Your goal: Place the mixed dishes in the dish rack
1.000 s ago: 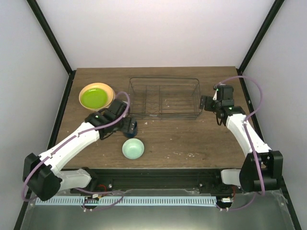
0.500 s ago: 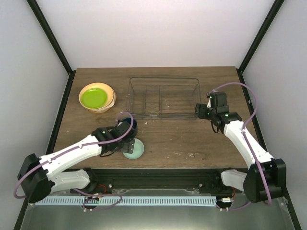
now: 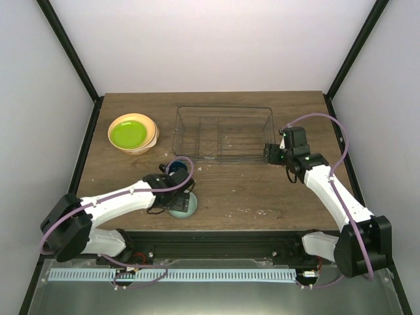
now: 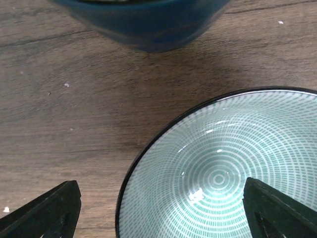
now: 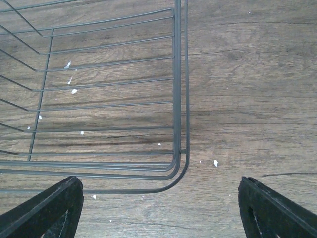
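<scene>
The pale mint bowl [image 3: 186,209] sits near the table's front edge, with the small dark blue mug [image 3: 176,167] just behind it. My left gripper [image 3: 177,199] is open low over the bowl [image 4: 223,173]. One finger [image 4: 47,213] is outside the bowl's left rim and the other [image 4: 277,213] is over its inside. The mug [image 4: 143,22] shows at the top of the left wrist view. The lime-green plate [image 3: 128,133] lies on the peach-orange plate [image 3: 115,125] at the back left. My right gripper [image 3: 270,152] is open and empty above the near right corner of the dish rack [image 3: 223,133], whose wires [image 5: 177,74] show below it.
A paler rim [image 3: 153,138] shows under the stacked plates; I cannot tell what it belongs to. Small white crumbs [image 5: 215,162] lie on the wood around the rack corner. Dark frame posts stand at both back corners.
My left gripper has moved from beside the mug toward the front and now hangs over the bowl. My right gripper has come in to the rack's near right corner.
</scene>
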